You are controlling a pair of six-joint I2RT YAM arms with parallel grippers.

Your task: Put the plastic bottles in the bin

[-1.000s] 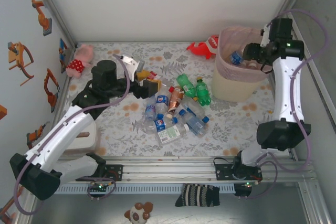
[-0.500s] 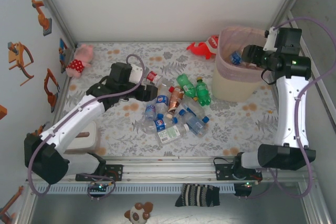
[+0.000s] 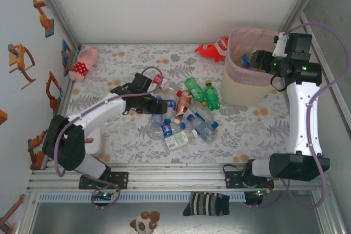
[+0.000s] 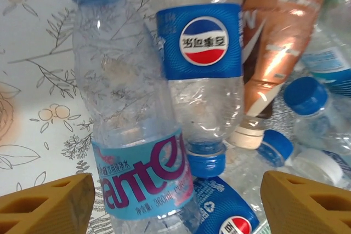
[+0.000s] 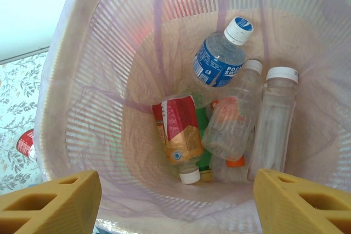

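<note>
The left gripper (image 3: 154, 103) hung over the heap of plastic bottles (image 3: 184, 103) while the right gripper (image 3: 255, 58) sat above the bin (image 3: 241, 89).

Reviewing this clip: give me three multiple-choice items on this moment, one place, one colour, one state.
1. The right gripper is: A above the bin; B down on the table; C beside its own base.
2. The bag lining the bin is: A black; B pink; C green.
3. The left gripper is: A shut on a bottle; B shut, empty; C open above the bottles.
Answers: A, its wrist view looks into the bin; B, pink film over the rim; C, fingers wide apart over lying bottles.
</note>
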